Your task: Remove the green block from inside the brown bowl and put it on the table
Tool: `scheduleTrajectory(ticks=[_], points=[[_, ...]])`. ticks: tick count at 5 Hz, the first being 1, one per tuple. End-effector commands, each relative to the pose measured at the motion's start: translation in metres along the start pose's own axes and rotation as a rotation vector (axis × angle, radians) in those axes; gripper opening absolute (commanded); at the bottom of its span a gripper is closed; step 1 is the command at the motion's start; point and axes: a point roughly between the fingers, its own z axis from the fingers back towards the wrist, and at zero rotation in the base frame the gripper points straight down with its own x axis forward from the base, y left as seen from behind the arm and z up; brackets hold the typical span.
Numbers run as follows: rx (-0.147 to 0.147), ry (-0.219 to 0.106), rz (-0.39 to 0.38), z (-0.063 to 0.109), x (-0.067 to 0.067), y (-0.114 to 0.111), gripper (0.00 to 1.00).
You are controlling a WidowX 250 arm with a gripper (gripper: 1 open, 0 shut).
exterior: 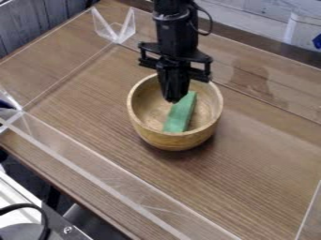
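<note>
Camera view: the end effector (174,94) is seen pointing straight down over the brown bowl (145,122), its jaws closed together beside the upper end of the green block (181,114). The block is tilted inside the bowl, which rests on the table (88,84).

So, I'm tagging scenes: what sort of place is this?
Probably a robot test bench: a wood-grain table fenced by clear acrylic walls, with a single arm above a brown bowl holding a green block.

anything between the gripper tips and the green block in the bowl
Nothing: in the camera view the shut gripper sits at the green block's upper end inside the brown bowl.
</note>
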Motion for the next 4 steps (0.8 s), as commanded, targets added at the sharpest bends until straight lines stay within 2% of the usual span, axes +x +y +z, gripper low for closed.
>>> scheduleTrajectory(ticks=[1,2,4], points=[[0.009,-0.028,-0.037,0.026,0.012,0.002,1.00],[0.005,-0.002,-0.053,0.030,0.016,0.005,0.00],[-0.008,-0.056,-0.035,0.015,0.008,0.016,0.00]])
